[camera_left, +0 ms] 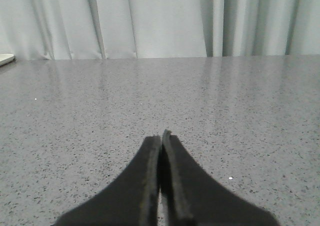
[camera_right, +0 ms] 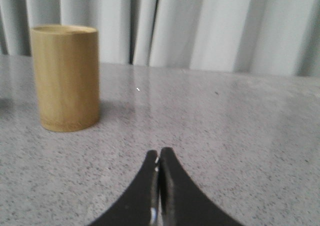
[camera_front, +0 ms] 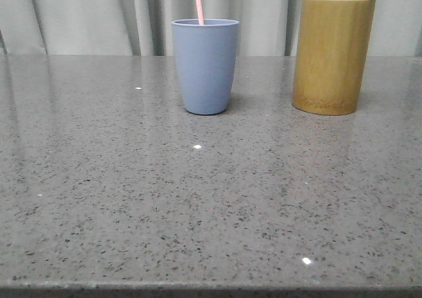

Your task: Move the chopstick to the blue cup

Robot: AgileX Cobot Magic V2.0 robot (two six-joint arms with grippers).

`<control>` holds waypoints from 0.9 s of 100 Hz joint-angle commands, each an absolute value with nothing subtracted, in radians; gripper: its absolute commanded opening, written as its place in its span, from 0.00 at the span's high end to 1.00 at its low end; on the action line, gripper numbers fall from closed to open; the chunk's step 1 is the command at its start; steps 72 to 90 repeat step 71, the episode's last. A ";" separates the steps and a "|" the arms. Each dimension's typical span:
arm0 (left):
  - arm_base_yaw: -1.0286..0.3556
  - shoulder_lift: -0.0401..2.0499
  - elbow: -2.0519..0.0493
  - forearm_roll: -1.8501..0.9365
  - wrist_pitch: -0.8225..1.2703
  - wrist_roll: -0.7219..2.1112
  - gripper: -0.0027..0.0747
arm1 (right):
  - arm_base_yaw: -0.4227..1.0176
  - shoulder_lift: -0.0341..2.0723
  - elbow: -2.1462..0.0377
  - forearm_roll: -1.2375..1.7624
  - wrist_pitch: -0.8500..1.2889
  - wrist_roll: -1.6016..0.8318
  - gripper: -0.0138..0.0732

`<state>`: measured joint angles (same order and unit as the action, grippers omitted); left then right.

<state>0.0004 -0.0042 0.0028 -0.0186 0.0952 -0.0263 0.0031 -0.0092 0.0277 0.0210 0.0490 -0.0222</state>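
The blue cup (camera_front: 206,66) stands upright at the back middle of the grey speckled table (camera_front: 198,206). A thin pale pink chopstick (camera_front: 198,2) stands in it, leaning a little left, its top cut off by the frame edge. My left gripper (camera_left: 161,137) is shut and empty, low over bare table; neither cup shows in its view. My right gripper (camera_right: 159,154) is shut and empty, low over the table, some way in front of the bamboo cylinder (camera_right: 65,78). Neither gripper shows in the front view.
A taller yellow-brown bamboo cylinder (camera_front: 333,55) stands to the right of the blue cup, a gap between them. Grey curtains (camera_front: 99,14) hang behind the table's far edge. A pale object's edge (camera_left: 6,59) shows at the far table edge in the left wrist view.
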 commanded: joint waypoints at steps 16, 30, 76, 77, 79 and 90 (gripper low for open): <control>0.000 -0.039 0.011 -0.026 0.022 -0.029 0.99 | -0.028 -0.031 0.028 0.000 0.009 -0.018 0.91; 0.000 -0.039 0.011 -0.026 0.022 -0.029 0.99 | -0.028 -0.031 0.028 0.000 0.009 -0.018 0.91; 0.000 -0.039 0.011 -0.026 0.022 -0.029 0.99 | -0.028 -0.031 0.028 0.000 0.009 -0.018 0.91; 0.000 -0.039 0.011 -0.026 0.022 -0.029 0.99 | -0.028 -0.031 0.028 0.000 0.009 -0.018 0.91; 0.000 -0.039 0.011 -0.026 0.022 -0.029 0.99 | -0.028 -0.031 0.028 0.000 0.009 -0.018 0.91; 0.000 -0.039 0.011 -0.026 0.022 -0.029 0.99 | -0.028 -0.031 0.028 0.000 0.009 -0.018 0.91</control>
